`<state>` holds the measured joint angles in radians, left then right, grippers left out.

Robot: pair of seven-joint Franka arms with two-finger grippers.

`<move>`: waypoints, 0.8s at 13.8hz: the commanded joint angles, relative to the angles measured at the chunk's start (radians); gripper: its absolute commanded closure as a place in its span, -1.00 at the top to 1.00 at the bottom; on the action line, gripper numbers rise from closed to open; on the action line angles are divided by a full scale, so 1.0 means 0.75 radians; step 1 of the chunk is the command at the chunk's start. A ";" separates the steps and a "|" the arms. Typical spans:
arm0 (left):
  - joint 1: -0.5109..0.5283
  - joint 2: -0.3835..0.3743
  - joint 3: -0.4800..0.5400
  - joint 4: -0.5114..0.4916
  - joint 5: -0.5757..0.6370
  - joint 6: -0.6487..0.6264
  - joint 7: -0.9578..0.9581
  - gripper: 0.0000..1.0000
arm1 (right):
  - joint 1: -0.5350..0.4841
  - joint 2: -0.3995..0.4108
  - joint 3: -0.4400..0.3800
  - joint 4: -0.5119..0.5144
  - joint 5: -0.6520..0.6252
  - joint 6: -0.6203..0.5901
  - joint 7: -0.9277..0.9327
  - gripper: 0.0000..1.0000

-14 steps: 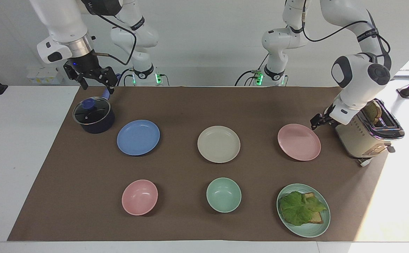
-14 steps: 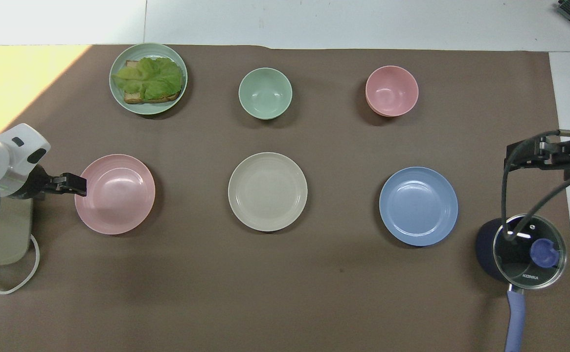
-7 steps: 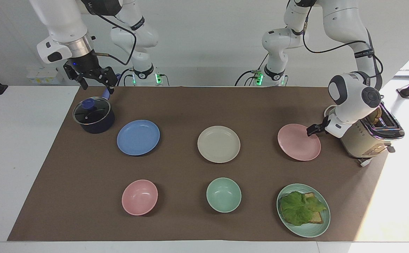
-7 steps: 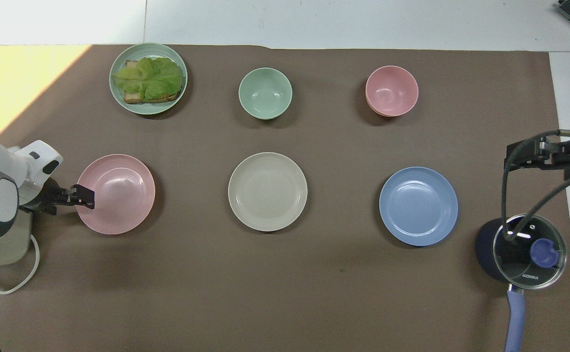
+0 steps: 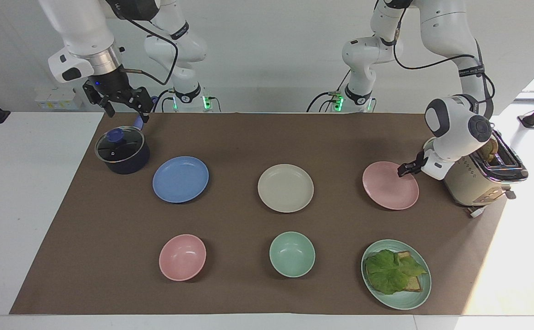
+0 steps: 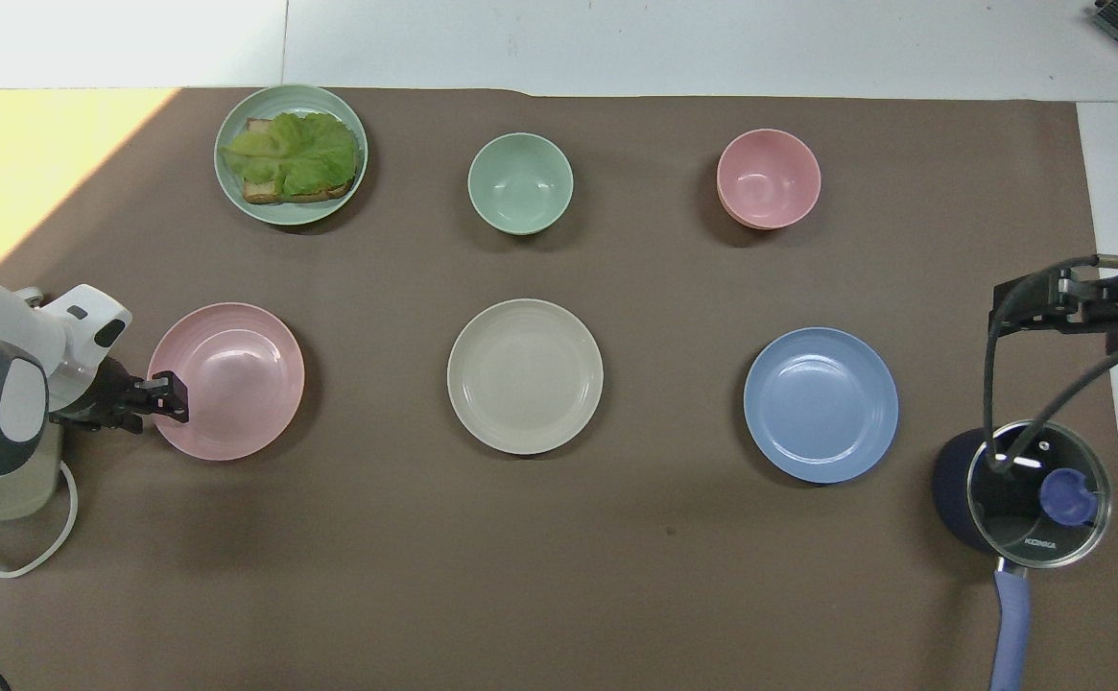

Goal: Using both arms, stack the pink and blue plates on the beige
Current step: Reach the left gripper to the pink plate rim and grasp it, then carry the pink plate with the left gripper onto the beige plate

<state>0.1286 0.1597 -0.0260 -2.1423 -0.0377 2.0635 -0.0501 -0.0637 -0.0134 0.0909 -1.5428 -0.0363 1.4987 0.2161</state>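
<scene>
Three plates lie in a row across the brown mat: the blue plate (image 5: 180,179) (image 6: 820,404) toward the right arm's end, the beige plate (image 5: 285,188) (image 6: 525,375) in the middle, and the pink plate (image 5: 390,185) (image 6: 227,381) toward the left arm's end. My left gripper (image 5: 402,170) (image 6: 173,400) is low at the pink plate's rim, on the edge next to the toaster, and the plate lies flat on the mat. My right gripper (image 5: 124,110) hangs open and empty above the pot, waiting.
A beige toaster (image 5: 477,178) stands right beside the left arm's wrist. A dark pot with a glass lid (image 5: 121,150) sits beside the blue plate. Farther from the robots are a pink bowl (image 5: 182,257), a green bowl (image 5: 292,254) and a green plate (image 5: 404,300) with lettuce on bread.
My left gripper came down from just outside the pink plate onto its rim, and its wrist swung lower beside the toaster. The right arm and all plates stayed put.
</scene>
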 commanded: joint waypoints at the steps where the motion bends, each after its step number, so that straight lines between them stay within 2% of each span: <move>1: 0.013 -0.045 -0.002 -0.036 -0.017 -0.027 -0.009 -1.00 | -0.013 0.006 0.004 0.010 -0.001 0.016 0.004 1.00; 3: -0.002 -0.037 -0.002 0.003 -0.017 -0.104 -0.009 -1.00 | -0.013 0.006 0.004 0.010 -0.001 0.016 0.004 1.00; 6: -0.006 -0.035 -0.008 0.148 -0.031 -0.347 -0.009 -1.00 | -0.013 0.004 0.004 0.006 -0.001 0.016 0.002 1.00; 8: -0.032 -0.039 -0.012 0.262 -0.127 -0.507 -0.027 -1.00 | -0.013 0.000 0.004 0.006 -0.001 0.016 0.002 1.00; 11: -0.199 -0.049 -0.031 0.296 -0.169 -0.545 -0.249 -1.00 | -0.013 -0.001 0.004 0.006 -0.001 0.016 0.002 1.00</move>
<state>0.0690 0.1269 -0.0476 -1.9320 -0.1504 1.6750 -0.1347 -0.0639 -0.0134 0.0909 -1.5428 -0.0362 1.4987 0.2161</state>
